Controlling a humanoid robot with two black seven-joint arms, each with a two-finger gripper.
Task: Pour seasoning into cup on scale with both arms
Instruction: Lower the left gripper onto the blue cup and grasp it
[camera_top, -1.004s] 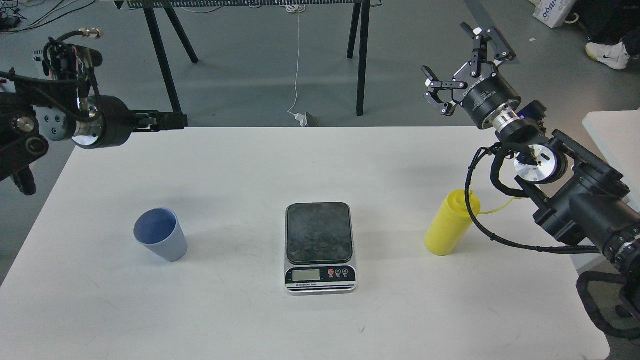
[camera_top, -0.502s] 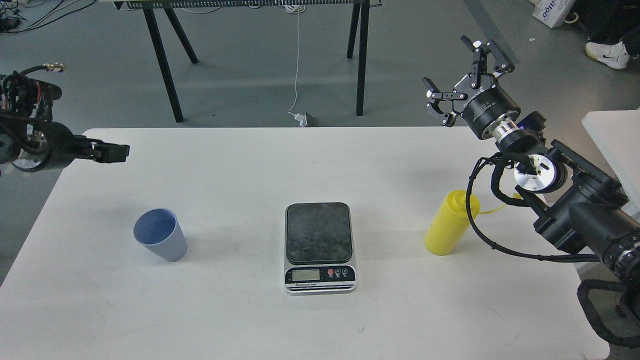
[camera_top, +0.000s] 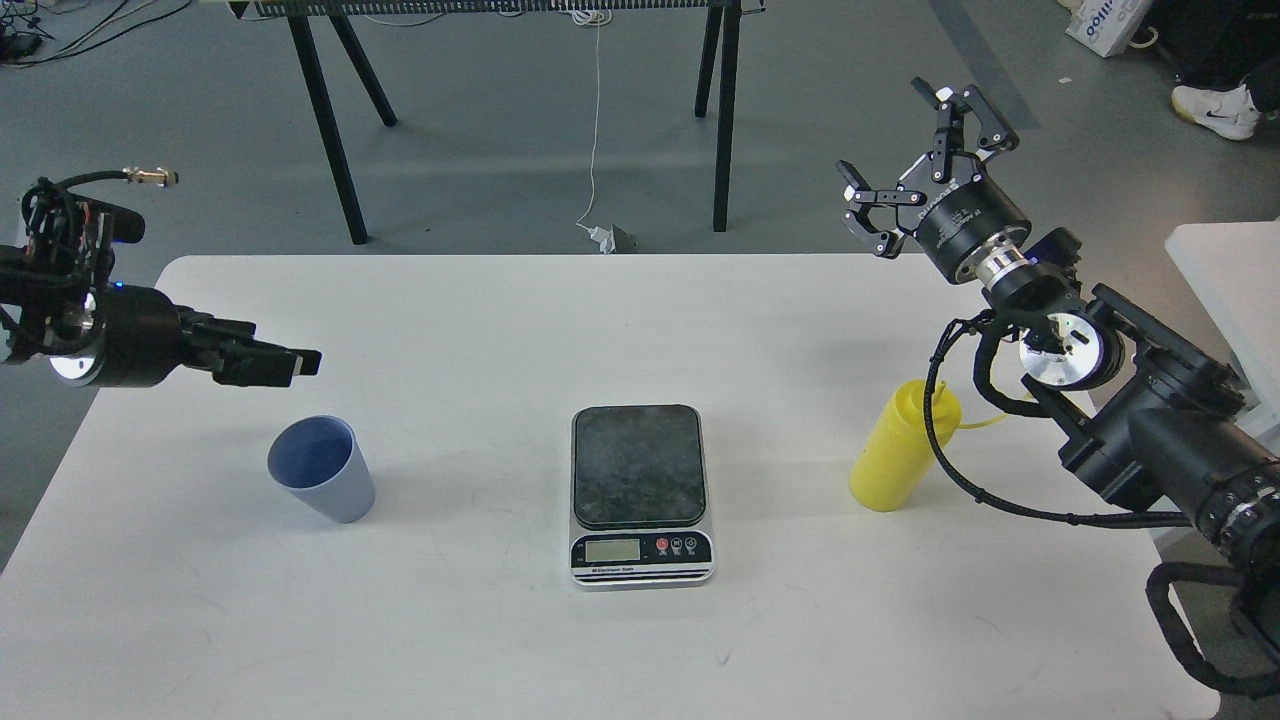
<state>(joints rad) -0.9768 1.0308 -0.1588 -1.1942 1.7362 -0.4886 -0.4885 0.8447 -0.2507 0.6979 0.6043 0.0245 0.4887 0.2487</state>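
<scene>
The light blue-grey cup (camera_top: 320, 468) stands upright on the white table (camera_top: 500, 320), left of centre. The scale (camera_top: 640, 490) sits at the table's middle with its dark plate bare. The yellow seasoning bottle (camera_top: 900, 450) stands at the right, its top partly behind my right arm's black cable. My left gripper (camera_top: 290, 365) hovers just above and behind the cup, seen edge-on and dark. My right gripper (camera_top: 905, 150) is open and empty, raised high above the table's far right edge, well behind the bottle.
Black table legs (camera_top: 320, 110) and a white cable (camera_top: 597, 130) are on the grey floor beyond the table. A second white table (camera_top: 1225, 260) is at the far right. My right arm's cable loops close around the bottle.
My left gripper drew back to the left, then came down and right toward the cup. My right gripper shifted slightly left. Cup, scale and bottle have not moved.
</scene>
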